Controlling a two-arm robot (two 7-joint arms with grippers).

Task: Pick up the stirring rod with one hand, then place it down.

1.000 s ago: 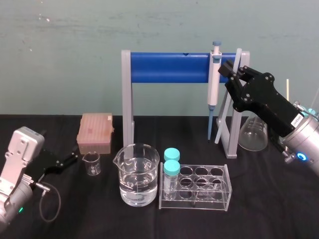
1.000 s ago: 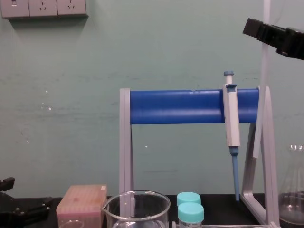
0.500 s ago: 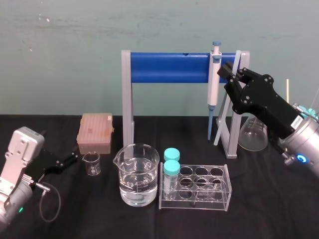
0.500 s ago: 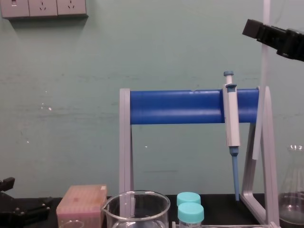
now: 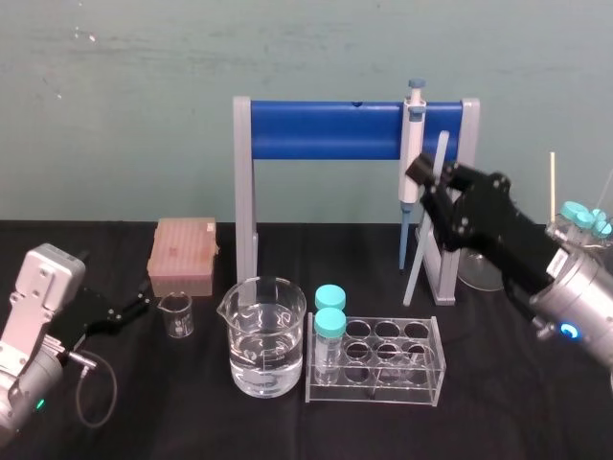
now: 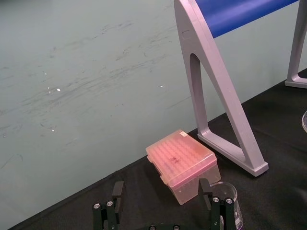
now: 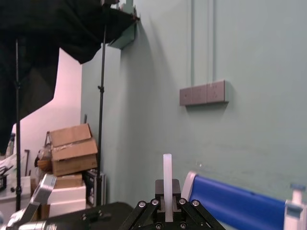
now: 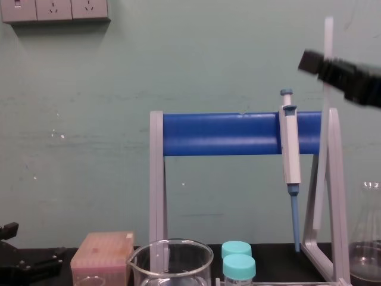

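Note:
The stirring rod (image 5: 415, 266) is a thin whitish stick, nearly upright and slightly tilted, held in the air in front of the rack's right leg. My right gripper (image 5: 436, 184) is shut on its upper part, with a short end sticking out above the fingers. In the chest view the stirring rod (image 8: 321, 170) ends above the table and the right gripper (image 8: 326, 64) sits high at the right. The right wrist view shows the stirring rod (image 7: 167, 179) pinched between the pads. My left gripper (image 6: 161, 190) is open and rests low at the table's left (image 5: 134, 309).
A grey rack with a blue bar (image 5: 326, 130) stands mid-table with a pipette (image 5: 411, 158) hanging on it. In front are a water beaker (image 5: 262, 337), a clear tube rack (image 5: 383, 364) with two teal-capped tubes, a pink tip box (image 5: 184, 255), a small beaker (image 5: 176, 314) and a flask (image 5: 477, 261).
My right gripper has come down and leftward with the stirring rod. The rod's lower end now hangs lower, in front of the rack's right leg. The left arm has not moved.

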